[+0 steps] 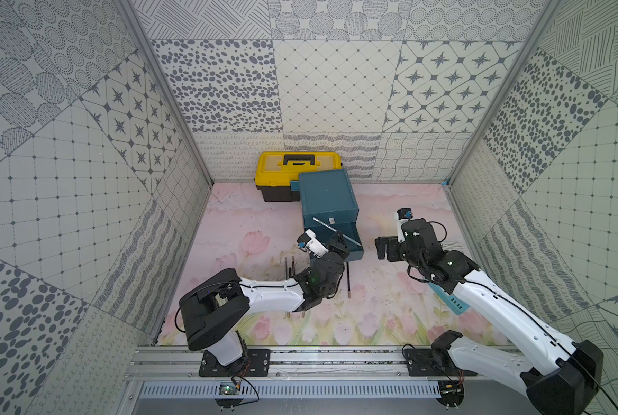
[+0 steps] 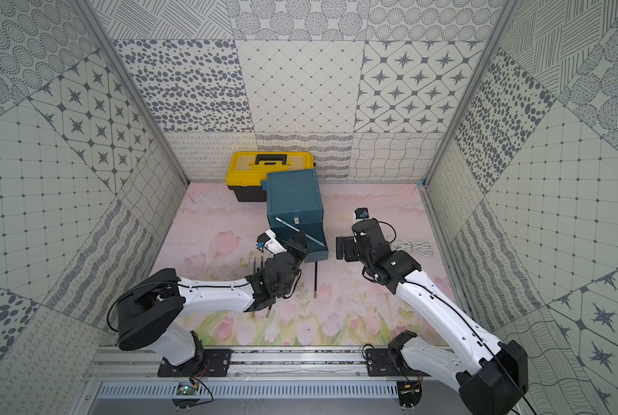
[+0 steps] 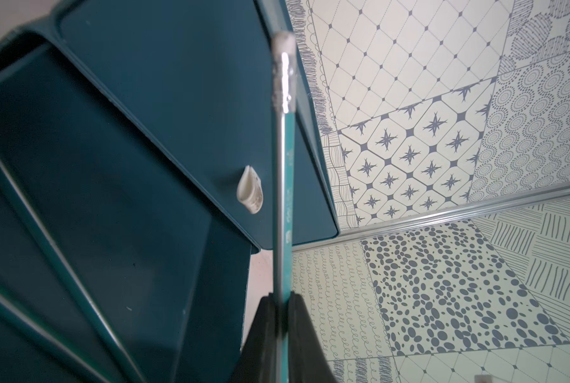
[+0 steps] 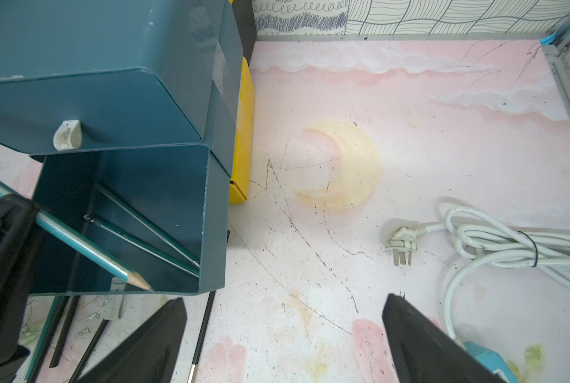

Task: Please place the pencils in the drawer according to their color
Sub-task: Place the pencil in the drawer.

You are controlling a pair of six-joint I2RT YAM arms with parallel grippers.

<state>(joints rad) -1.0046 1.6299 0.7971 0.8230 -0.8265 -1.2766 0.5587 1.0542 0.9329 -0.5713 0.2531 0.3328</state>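
Note:
The teal drawer cabinet (image 1: 327,196) (image 2: 293,194) stands at the back, its lower drawer (image 4: 210,215) (image 3: 111,199) pulled out. My left gripper (image 1: 336,239) (image 2: 296,244) (image 3: 283,298) is shut on a silvery teal pencil (image 1: 327,225) (image 2: 289,225) (image 3: 283,185) (image 4: 88,245), held slanting over the pulled-out drawer, eraser end up against the cabinet front. Two similar pencils (image 4: 144,245) lie inside that drawer. A black pencil (image 1: 348,284) (image 2: 316,280) (image 4: 204,325) lies on the mat in front of the drawer. My right gripper (image 1: 381,248) (image 2: 341,248) (image 4: 283,318) stands open just right of the drawer, holding nothing.
A yellow toolbox (image 1: 296,169) stands behind the cabinet against the back wall. More dark pencils (image 1: 289,266) lie on the mat, partly under my left arm. A coiled white power cable (image 4: 496,242) and a light blue object (image 1: 447,300) lie on the right.

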